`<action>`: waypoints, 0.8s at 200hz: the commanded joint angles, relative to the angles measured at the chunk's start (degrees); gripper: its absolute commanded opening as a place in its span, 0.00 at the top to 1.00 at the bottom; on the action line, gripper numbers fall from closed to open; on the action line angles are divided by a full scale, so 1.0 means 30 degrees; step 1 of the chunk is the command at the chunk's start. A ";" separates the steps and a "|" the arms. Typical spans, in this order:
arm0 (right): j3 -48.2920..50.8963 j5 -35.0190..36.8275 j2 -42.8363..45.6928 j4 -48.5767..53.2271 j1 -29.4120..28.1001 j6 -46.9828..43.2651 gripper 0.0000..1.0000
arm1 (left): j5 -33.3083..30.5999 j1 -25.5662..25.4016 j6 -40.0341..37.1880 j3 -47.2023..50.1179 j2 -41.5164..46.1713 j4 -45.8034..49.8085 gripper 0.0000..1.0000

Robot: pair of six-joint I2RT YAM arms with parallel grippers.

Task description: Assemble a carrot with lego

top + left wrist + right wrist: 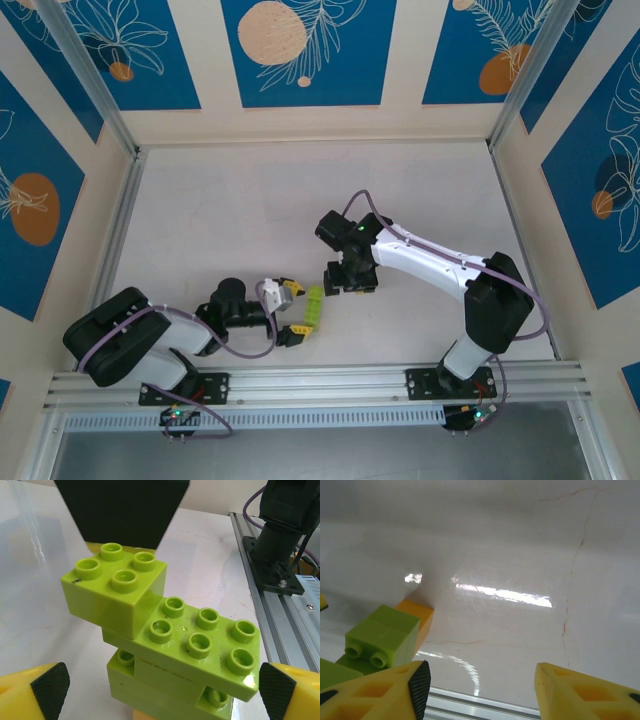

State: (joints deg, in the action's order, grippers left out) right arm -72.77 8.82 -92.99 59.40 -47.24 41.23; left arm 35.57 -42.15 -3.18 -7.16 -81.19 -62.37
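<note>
Along the near edge an aluminium rail (pixel 320 380) carries both arm bases, with purple cables (pixel 245 350) looping off them. Just beyond it, the left end effector (pixel 295 311) is spread fully open. Its black pads (pixel 50 687) stand on either side of the carrot (pixel 165 635) without touching it.

The carrot rests on the counter (pixel 220 210) as a stepped stack of lime-green bricks, with an orange brick (pixel 417 615) at one end.

Close behind the carrot, the right end effector (pixel 480 685) hangs with its yellow fingers (pixel 380 695) parted and only bare counter between them.

The counter is white and glossy, marked by hairline cracks (pixel 565 625). Cream walls rise around it, with blue panels (pixel 300 50) showing orange fruit and white leaf outlines.
</note>
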 commanded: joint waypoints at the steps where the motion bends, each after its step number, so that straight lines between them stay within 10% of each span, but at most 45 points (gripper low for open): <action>1: -0.1041 -0.0065 -0.0527 -0.0052 0.0206 -0.0859 0.42 | 0.0493 -0.0185 -0.0200 -0.0336 -0.0198 0.0036 0.01; 160: -0.3381 -0.1475 -0.2613 -0.1166 -0.0418 -0.2517 0.42 | 0.0246 -0.0179 -0.0266 -0.0573 -0.0462 0.0395 0.01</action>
State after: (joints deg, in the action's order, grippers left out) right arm -80.71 6.79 -99.70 56.05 -47.99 35.88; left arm 35.55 -42.15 -3.18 -7.79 -81.95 -61.45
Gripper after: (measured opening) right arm 0.578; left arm 0.990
